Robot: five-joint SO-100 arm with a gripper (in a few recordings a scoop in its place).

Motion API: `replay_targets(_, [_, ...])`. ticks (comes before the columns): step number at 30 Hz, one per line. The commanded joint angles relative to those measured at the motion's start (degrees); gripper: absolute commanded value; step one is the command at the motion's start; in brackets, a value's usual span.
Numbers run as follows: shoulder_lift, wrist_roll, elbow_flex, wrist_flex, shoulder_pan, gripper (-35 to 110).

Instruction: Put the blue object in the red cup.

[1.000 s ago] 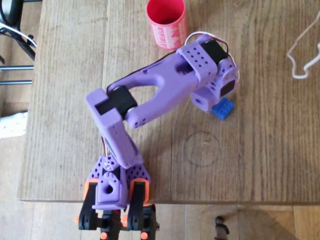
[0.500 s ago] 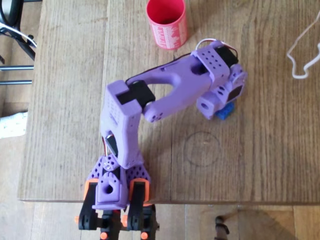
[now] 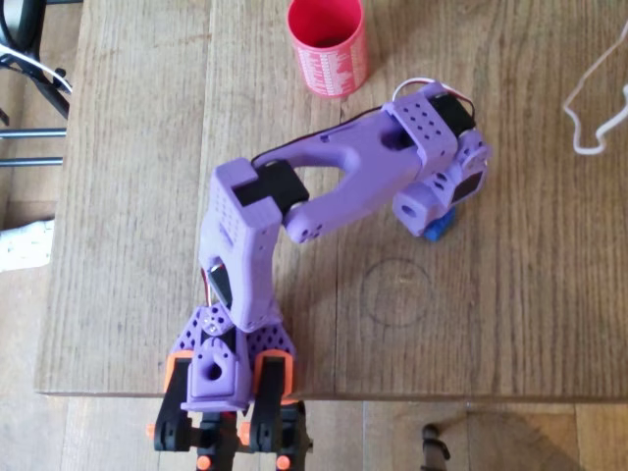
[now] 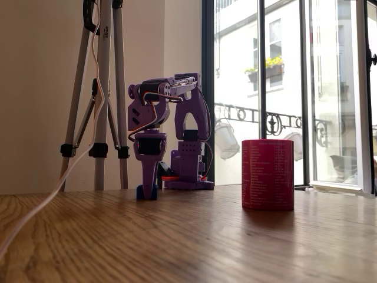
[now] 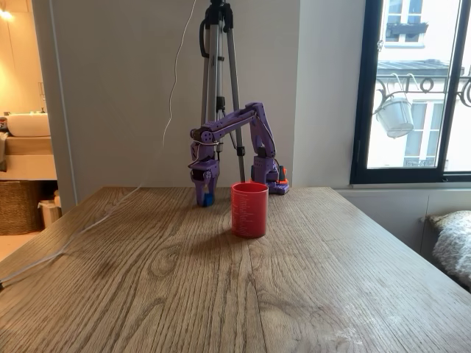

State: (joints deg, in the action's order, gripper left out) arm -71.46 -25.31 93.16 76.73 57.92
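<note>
In the overhead view, the purple plastic robot arm is reaching from its orange-trimmed base at the table's near edge out to the right, its wrist bending down so that the gripper is pointing straight at the wooden table. That vertical pose is suiting a top-down pick: the small flat bright-blue studded plastic brick is lying on the wood directly beneath the wrist, with just a corner of blue peeking out. The red-pink cylindrical cup with fine white print is standing upright near the far edge, well apart from the brick, its mouth open for the drop.

The overhead view is hiding the fingers under the wrist body. In a fixed view, the gripper is reaching the tabletop with the brick at its tip, the cup standing apart to the right. The other fixed view is showing the gripper low over the brick, left of the cup. The jaws are partly open; whether they are already gripping, I cannot tell.
</note>
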Motion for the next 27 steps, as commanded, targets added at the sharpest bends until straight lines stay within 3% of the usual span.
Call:
replay_targets(1, [-1.6, 1.2, -3.4, -1.1, 0.1, 1])
replay_targets(9, [-7.7, 2.0, -7.6, -2.7, 2.2, 1])
replay_targets(19, [-18.5, 1.3, -31.6, 4.0, 4.0, 1])
replay_targets(27, [-20.0, 3.3, -41.1, 5.7, -3.0, 1])
